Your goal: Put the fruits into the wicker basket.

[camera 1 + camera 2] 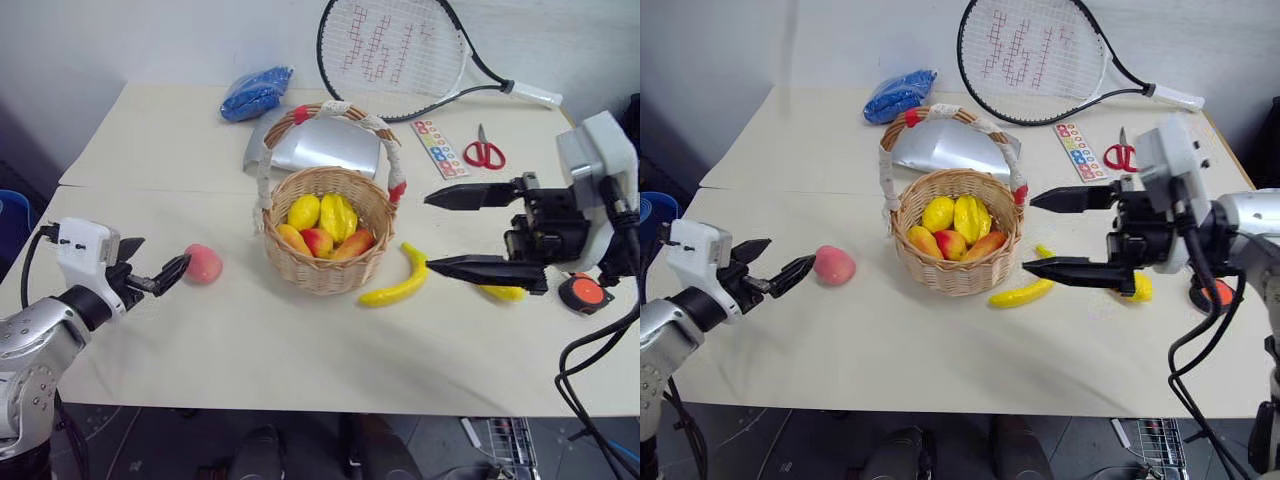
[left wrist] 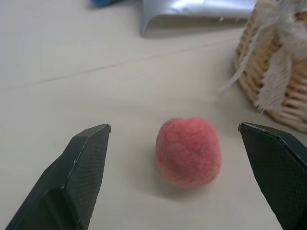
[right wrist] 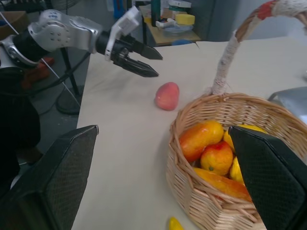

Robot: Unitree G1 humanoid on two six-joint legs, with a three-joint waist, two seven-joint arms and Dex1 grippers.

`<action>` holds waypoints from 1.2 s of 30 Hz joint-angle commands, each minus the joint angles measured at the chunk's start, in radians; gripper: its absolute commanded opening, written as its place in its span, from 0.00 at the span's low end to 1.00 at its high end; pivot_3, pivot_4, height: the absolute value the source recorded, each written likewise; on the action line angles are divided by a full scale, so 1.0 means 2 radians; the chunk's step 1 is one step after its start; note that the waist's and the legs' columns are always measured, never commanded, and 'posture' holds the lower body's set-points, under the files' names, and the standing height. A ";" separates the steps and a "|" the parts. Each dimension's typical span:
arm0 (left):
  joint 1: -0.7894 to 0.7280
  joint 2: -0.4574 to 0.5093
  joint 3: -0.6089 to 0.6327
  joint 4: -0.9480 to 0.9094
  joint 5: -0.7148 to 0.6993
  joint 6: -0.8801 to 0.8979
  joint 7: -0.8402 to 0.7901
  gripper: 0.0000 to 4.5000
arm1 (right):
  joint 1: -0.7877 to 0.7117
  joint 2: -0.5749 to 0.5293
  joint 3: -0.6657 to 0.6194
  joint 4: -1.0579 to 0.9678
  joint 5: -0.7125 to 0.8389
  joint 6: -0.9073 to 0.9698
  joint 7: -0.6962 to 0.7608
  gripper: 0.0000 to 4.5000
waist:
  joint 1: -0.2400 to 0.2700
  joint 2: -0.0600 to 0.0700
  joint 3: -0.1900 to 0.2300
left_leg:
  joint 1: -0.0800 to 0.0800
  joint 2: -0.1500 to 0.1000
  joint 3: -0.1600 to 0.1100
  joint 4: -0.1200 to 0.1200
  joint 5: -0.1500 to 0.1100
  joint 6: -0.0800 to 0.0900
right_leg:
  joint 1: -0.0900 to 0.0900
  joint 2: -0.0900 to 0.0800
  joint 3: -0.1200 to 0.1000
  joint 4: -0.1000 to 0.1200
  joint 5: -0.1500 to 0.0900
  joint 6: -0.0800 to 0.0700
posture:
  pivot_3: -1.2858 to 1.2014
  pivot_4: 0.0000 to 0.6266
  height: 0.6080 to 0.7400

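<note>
Left tool (image 1: 150, 268) is wide apart, empty, low over the bench (image 1: 300, 360) and pointing at the peach (image 1: 203, 263). The peach sits between the two black fingers in the left wrist view, not touching either, just ahead of the tips. Right tool (image 1: 462, 232) is also spread wide and empty, held level above the bench beside the wicker basket (image 1: 325, 262), pointing across toward it.

Step in hand, as I read it: left-side pick of the peach.
- Ease forward until the peach sits well inside the fingers, not at the tips. It's round and looks fuzzy-soft, so it will roll off if pinched at the front edge.
- Keep the fingers low enough to close around its widest part.
- Close gently, lift clear, then go over the basket rim. The cloth-wrapped handle (image 1: 385, 135) arches over the middle, so come in from the side of it.
- Basket already holds several yellow and orange-red fruits; drop into the free gap.

Still on the bench: banana (image 1: 397, 280) just right of the basket, lemon (image 1: 503, 292) partly hidden under the right tool's lower finger. Right tool is better placed for those; keep it out of the basket while the left arm delivers.

Writing: red logo markings on the racket (image 1: 395, 52) strings, not readable as letters. The card (image 1: 438, 147) beside the scissors (image 1: 485, 152) shows coloured dots, text too small to read. Tape measure (image 1: 583, 293): no label legible.
</note>
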 commanded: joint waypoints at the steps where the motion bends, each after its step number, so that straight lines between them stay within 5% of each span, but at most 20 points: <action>1: -0.030 -0.014 -0.037 0.027 0.022 -0.034 -0.001 1.00 | -0.012 0.005 -0.001 -0.012 0.003 -0.015 -0.003 1.00 | 0.000 0.000 0.000 | 0.000 0.000 0.000 0.000 0.000 0.000 | 0.000 0.000 0.000 0.000 0.000 0.000 | 0.52 0.24 1.00; 13: -0.096 -0.027 -0.095 0.158 0.083 -0.073 -0.007 1.00 | -0.011 0.007 0.006 0.002 -0.025 -0.038 -0.016 1.00 | -0.003 0.000 0.000 | -0.001 0.000 0.000 0.000 0.000 0.000 | -0.001 0.000 0.000 0.000 0.000 0.000 | 0.52 0.24 1.00; 20: -0.087 -0.024 -0.100 0.154 0.085 -0.083 -0.034 0.62 | -0.003 -0.001 -0.001 0.003 -0.035 -0.040 -0.033 1.00 | -0.001 0.000 0.000 | -0.001 0.000 0.000 0.000 0.000 0.000 | -0.001 0.000 0.000 0.000 0.000 0.000 | 0.52 0.24 1.00; 29: -0.073 0.036 -0.056 0.040 -0.035 -0.017 -0.160 0.56 | 0.011 -0.004 -0.008 0.007 -0.057 -0.042 -0.046 1.00 | -0.002 0.000 0.000 | -0.001 0.001 0.000 -0.001 0.000 0.000 | -0.001 0.000 -0.001 0.000 0.000 0.000 | 0.52 0.24 1.00; 36: -0.224 0.105 -0.088 -0.026 -0.138 0.056 -0.207 0.56 | 0.050 -0.015 -0.042 -0.004 -0.053 -0.034 -0.064 1.00 | 0.001 0.000 0.000 | -0.003 0.000 -0.002 0.000 0.000 0.000 | -0.001 -0.001 -0.002 -0.001 0.000 0.000 | 0.52 0.24 1.00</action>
